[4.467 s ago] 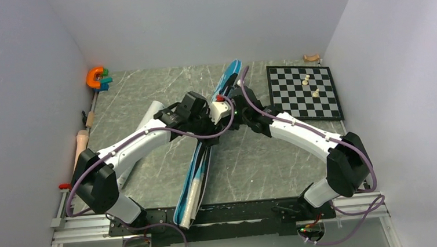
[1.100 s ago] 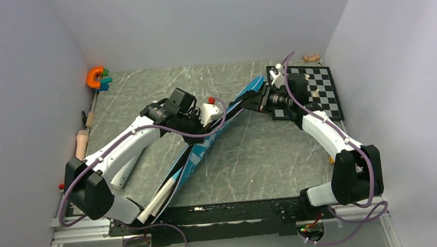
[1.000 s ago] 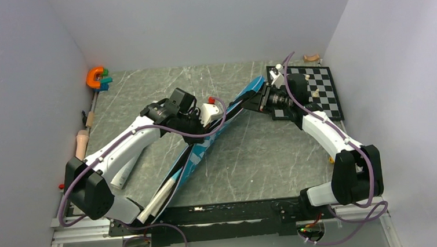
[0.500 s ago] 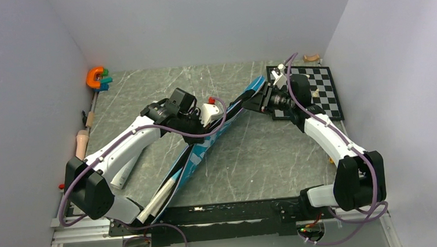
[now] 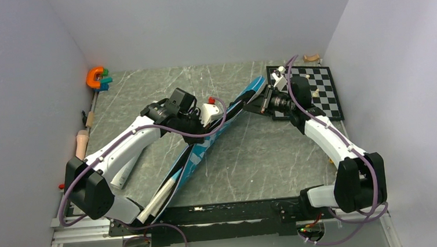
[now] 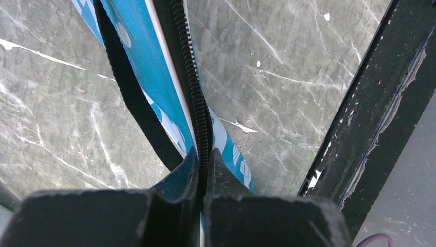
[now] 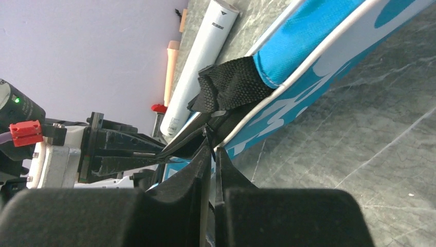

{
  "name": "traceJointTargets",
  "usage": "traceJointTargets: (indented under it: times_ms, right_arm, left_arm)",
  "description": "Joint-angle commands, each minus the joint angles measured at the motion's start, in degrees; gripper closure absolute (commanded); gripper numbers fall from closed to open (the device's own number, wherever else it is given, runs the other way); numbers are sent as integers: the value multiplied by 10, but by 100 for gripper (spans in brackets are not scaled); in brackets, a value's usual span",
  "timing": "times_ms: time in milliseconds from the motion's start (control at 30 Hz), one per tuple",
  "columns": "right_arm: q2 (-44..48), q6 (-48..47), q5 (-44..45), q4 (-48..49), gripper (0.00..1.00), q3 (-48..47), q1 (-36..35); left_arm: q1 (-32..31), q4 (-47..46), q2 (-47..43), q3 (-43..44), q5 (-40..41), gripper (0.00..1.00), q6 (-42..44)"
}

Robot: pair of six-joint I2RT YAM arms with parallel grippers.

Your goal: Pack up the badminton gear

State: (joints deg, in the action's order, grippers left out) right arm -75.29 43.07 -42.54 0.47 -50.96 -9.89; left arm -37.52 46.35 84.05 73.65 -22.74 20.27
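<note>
Bag, blue, lies slantwise on the worktop. Left jaws pinch its zip edge midway, apparently steadying it. Right jaws nip something thin at its far end, probably the zip pull. Tube lies beside the bag.

The bag lies between tube, left, and chessboard, right.

blue bag with black strap lies diagonally; long white tube lies nearby
</note>
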Motion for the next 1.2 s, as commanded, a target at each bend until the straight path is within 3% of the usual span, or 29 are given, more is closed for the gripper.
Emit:
traceJointTargets:
  times_ms: [0,167,400,1167]
  right_arm:
    - [28,1,-7,22,91,1,2]
    - [33,6,-3,26,100,8,1]
    - [45,26,1,36,100,24,-14]
    - [-21,77,86,83,100,9,-289]
  left_arm:
    - [2,-12,-14,28,-24,100,9]
    - [1,-12,-11,29,-22,100,9]
    - [1,-13,-6,33,-16,100,9]
    - [2,-16,6,51,-7,100,-7]
